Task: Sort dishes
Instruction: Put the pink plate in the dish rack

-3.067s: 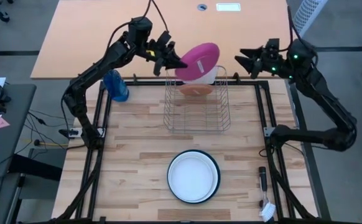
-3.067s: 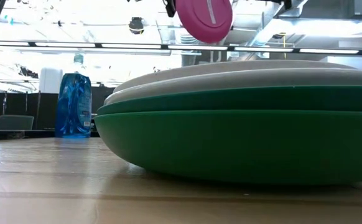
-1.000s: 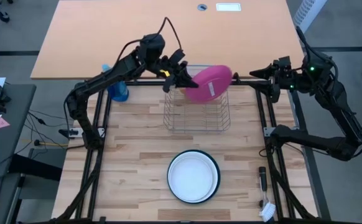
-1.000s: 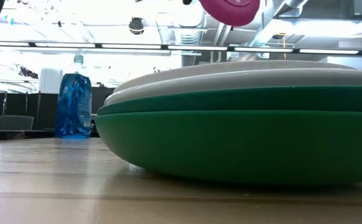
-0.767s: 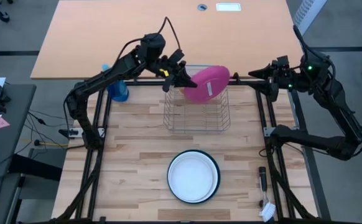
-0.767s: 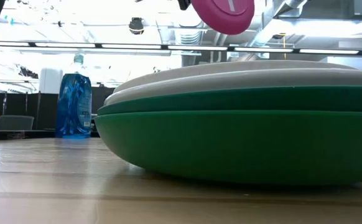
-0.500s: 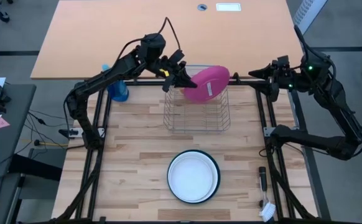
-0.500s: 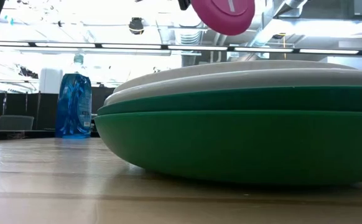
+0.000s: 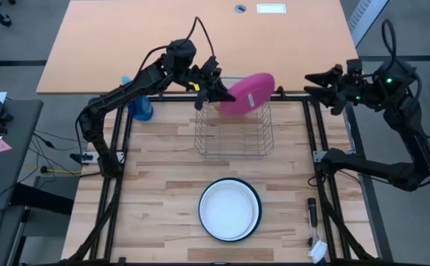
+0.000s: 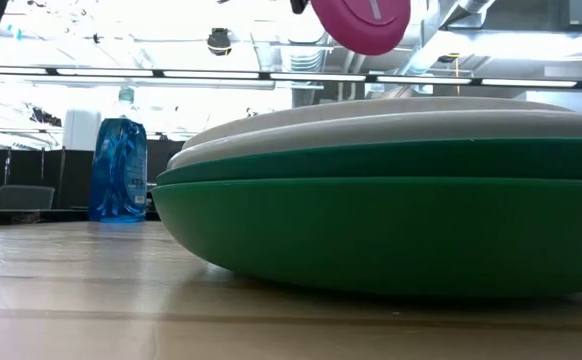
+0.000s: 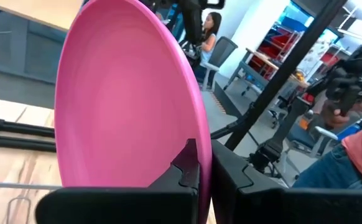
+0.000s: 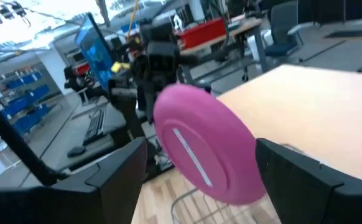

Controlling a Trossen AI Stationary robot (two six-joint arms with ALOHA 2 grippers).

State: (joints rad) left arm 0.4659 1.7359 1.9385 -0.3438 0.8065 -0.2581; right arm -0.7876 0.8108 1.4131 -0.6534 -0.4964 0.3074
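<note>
The right gripper (image 9: 309, 83) has drawn back from the magenta-pink plate (image 9: 246, 92).

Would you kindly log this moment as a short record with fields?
left gripper: shut on pink plate, held tilted above the rack's far end
right gripper: open, empty, off the table's far right corner
rack: wire, far centre of table
stack: white plate on top, green plate at bottom, near centre
bottle: blue, far left
</note>
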